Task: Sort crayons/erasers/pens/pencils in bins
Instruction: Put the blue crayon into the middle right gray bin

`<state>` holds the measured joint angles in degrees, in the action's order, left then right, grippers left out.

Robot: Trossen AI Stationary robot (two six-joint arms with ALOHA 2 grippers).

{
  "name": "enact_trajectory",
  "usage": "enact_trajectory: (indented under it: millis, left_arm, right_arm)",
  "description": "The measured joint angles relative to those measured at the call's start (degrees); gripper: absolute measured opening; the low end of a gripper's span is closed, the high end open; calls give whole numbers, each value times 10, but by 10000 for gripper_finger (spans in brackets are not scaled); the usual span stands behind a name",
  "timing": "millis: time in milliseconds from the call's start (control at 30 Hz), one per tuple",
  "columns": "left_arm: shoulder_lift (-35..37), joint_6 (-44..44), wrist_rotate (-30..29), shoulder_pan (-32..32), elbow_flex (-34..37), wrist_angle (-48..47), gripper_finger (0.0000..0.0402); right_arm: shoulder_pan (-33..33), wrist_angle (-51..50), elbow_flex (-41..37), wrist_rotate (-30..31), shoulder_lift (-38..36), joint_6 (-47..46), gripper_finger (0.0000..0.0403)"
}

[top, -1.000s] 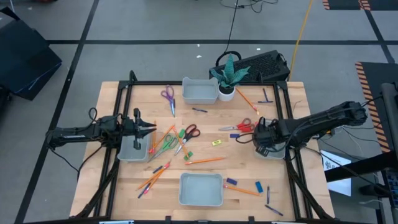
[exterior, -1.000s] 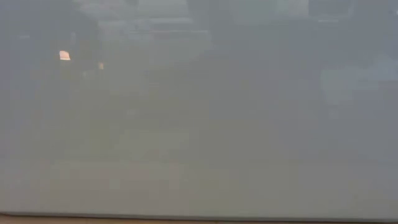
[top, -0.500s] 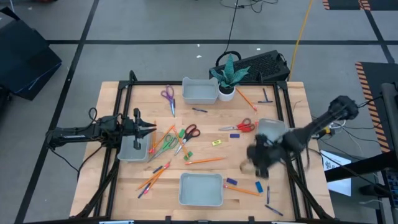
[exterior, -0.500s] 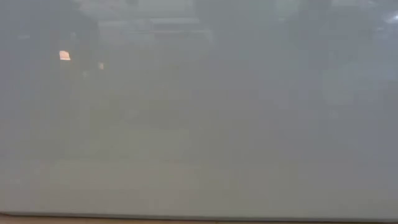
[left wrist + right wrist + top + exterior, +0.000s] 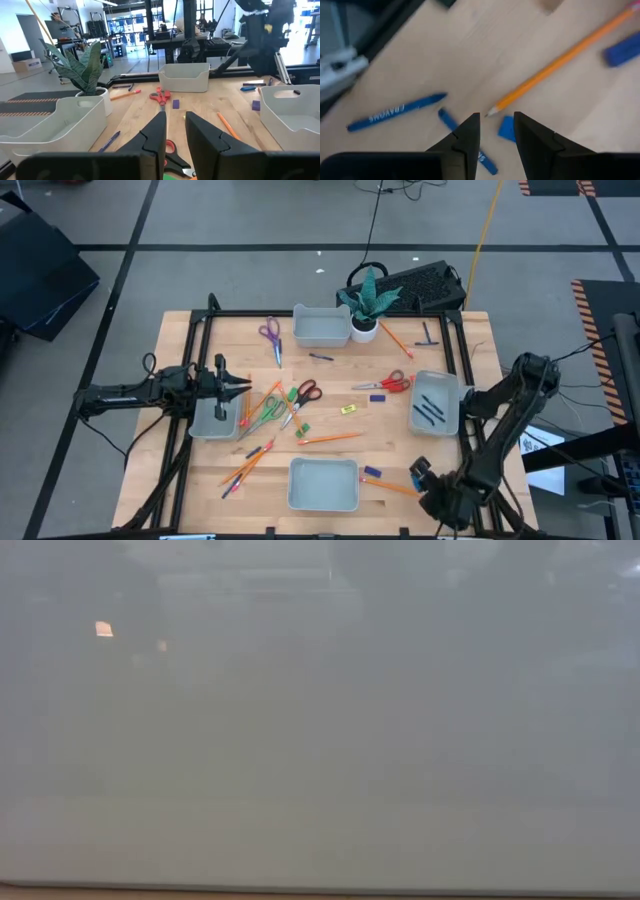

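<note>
Wooden worktop point(image 5: 330, 420), high view: four grey bins lie on it, one at the far edge point(image 5: 321, 326), one at the left point(image 5: 212, 420), one at the near edge point(image 5: 323, 484) and one at the right point(image 5: 436, 402).
Right bin: three dark pens point(image 5: 430, 411) lie inside it.
Loose items: orange pencils point(image 5: 330, 438), small erasers point(image 5: 348, 409) and scissors point(image 5: 383, 385) lie scattered between the bins; a potted plant point(image 5: 366, 302) stands just beside the far bin.
Left hand point(image 5: 240, 388): over the left bin's far rim, fingers slightly apart, empty.
Right hand point(image 5: 417, 473): low over the near right corner, beside a blue eraser point(image 5: 415, 479) and an orange pencil point(image 5: 395, 486).

Low view: grey haze only; nothing can be made out.

Left wrist view: left hand point(image 5: 175, 131) has a narrow gap between its fingers, nothing in it; red scissors point(image 5: 161, 96) and a bin point(image 5: 183, 77) lie ahead.

Right wrist view: right hand point(image 5: 496, 134) is parted and empty, above a blue eraser point(image 5: 507, 128), a pencil's tip point(image 5: 560, 61) and blue crayons point(image 5: 396, 112).
</note>
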<state>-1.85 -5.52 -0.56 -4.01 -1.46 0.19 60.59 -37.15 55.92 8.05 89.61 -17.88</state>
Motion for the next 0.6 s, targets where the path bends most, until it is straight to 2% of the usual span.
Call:
enact_trajectory:
  millis: [200,600]
  left_arm:
    - [0,0,0,0,0,0,76]
    - [0,0,0,0,0,0,76]
  right_arm:
    - [15,7,-16,-54,42,55,109]
    - [19,12,-14,-52,76,180,103]
